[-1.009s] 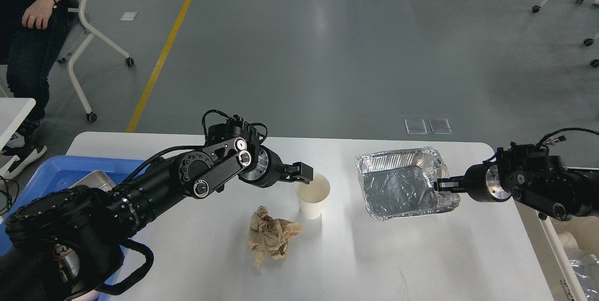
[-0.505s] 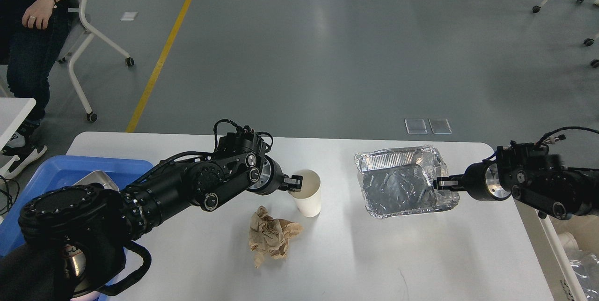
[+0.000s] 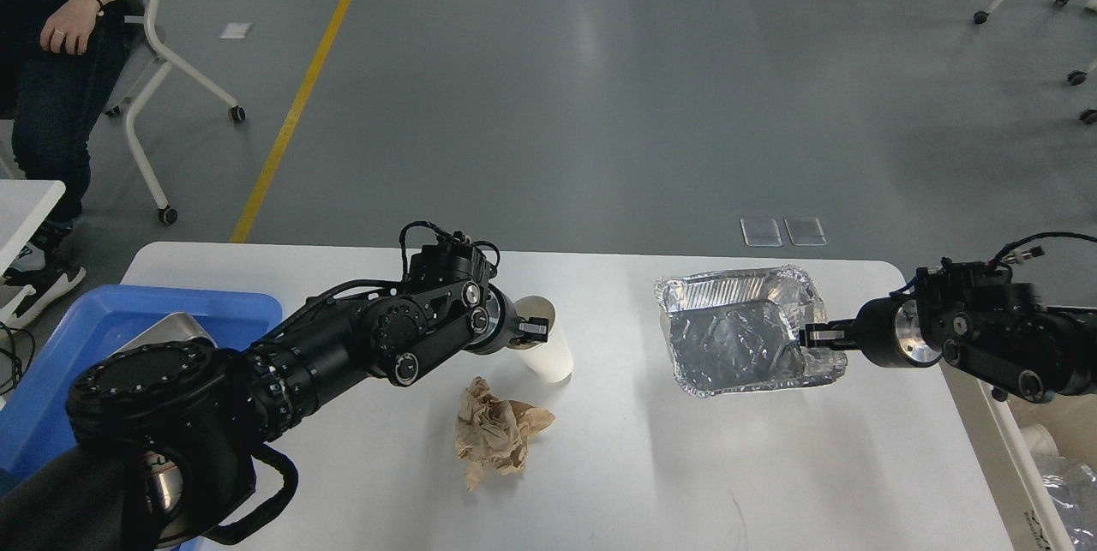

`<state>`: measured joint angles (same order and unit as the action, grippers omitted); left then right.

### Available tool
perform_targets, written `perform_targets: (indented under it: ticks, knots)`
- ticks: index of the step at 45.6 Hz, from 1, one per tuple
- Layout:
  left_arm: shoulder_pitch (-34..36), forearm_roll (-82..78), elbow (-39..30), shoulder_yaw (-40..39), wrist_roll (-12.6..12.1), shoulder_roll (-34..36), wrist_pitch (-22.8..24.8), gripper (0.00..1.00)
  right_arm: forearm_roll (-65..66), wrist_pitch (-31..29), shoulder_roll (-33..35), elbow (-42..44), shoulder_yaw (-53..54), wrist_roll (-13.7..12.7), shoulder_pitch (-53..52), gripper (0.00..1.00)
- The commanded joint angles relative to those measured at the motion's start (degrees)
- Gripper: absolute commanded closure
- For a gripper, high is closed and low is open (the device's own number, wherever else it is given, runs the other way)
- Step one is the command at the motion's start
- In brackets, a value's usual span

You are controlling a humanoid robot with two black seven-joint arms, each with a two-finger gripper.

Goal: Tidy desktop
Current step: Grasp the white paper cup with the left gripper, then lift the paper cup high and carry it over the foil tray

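The white desktop point(image 3: 686, 465) fills the lower view. My left gripper point(image 3: 533, 327) is shut on the rim of a white paper cup point(image 3: 548, 354), which is tilted with its mouth toward the arm. A crumpled brown paper ball point(image 3: 495, 431) lies on the desktop just below the cup. My right gripper point(image 3: 812, 335) is shut on the right edge of a crinkled foil tray point(image 3: 741, 330) at the right middle of the desktop.
A blue plastic tray point(image 3: 94, 337) with a metal container point(image 3: 167, 330) sits at the left edge. A white bin point(image 3: 1041, 448) stands off the desktop's right side. A seated person point(image 3: 60, 45) and a small white side table point(image 3: 26, 204) are at the far left.
My left gripper has closed on the cup's rim and pulled it left, tilting it. My right gripper has shifted the foil tray slightly to the right.
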<state>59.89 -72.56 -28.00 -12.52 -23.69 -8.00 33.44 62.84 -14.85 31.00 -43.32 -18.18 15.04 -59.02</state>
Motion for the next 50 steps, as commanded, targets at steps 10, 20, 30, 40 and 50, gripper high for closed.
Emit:
perform_targets:
  ticks: [10, 20, 30, 40, 50]
  knots:
    - [3.4, 0.8, -0.6, -0.1, 0.1, 1.0, 1.6, 1.00, 0.0, 0.0, 0.0, 0.1, 0.0, 0.0, 0.0, 1.00]
    - [4.5, 1.2, -5.0, -0.8, 0.0, 5.4, 6.6, 1.00, 0.0, 0.0, 0.0, 0.3, 0.0, 0.0, 0.0, 1.00]
    - [6.3, 2.2, -13.6, -1.2, -0.3, 15.7, 12.7, 1.00, 0.0, 0.0, 0.1, 0.4, 0.0, 0.0, -0.2, 1.00]
    - [16.4, 12.0, -19.8, -1.4, -2.5, 26.9, 16.3, 1.00, 0.0, 0.0, 0.0, 0.4, 0.0, 0.0, -0.4, 1.00]
    - [29.4, 18.2, -18.3, -1.4, -2.4, 30.2, 19.0, 1.00, 0.0, -0.2, -0.3, 0.2, 0.0, 0.0, -0.7, 1.00]
